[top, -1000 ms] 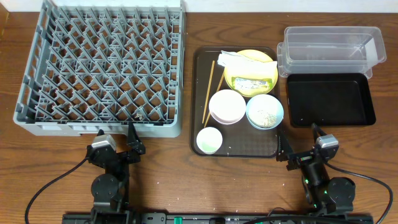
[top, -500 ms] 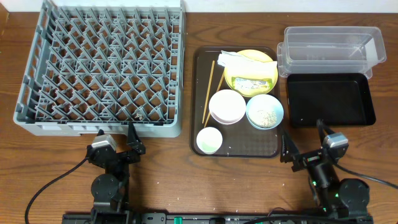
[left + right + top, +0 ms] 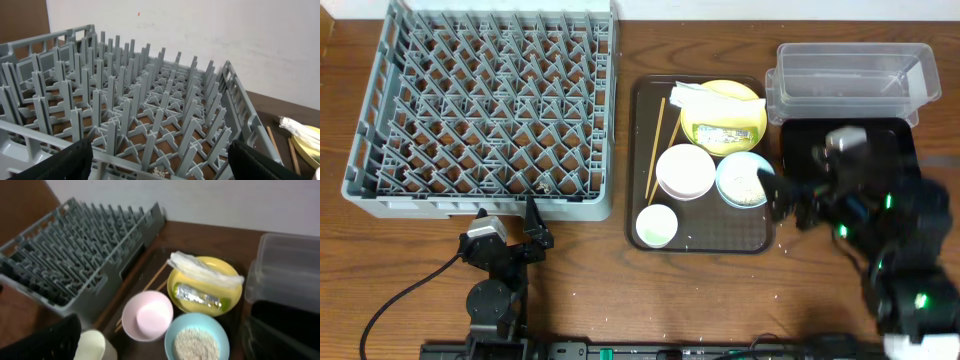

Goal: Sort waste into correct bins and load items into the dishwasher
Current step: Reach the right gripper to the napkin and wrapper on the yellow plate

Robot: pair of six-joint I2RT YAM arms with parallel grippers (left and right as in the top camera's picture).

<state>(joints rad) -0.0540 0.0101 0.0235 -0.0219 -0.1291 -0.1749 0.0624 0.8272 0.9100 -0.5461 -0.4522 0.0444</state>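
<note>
rice (image 3: 196,344) | in light-blue bowl (image 3: 197,319) | right wrist view; left wrist: rack (image 3: 150,115)

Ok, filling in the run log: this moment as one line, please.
left gripper: open, empty, beside dish rack | right gripper: open, empty, above left end of black tray | dishes and waste: on brown tray

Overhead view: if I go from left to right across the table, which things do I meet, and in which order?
grey dish rack → chopsticks → white bowl → light-blue bowl → clear plastic tub
</note>
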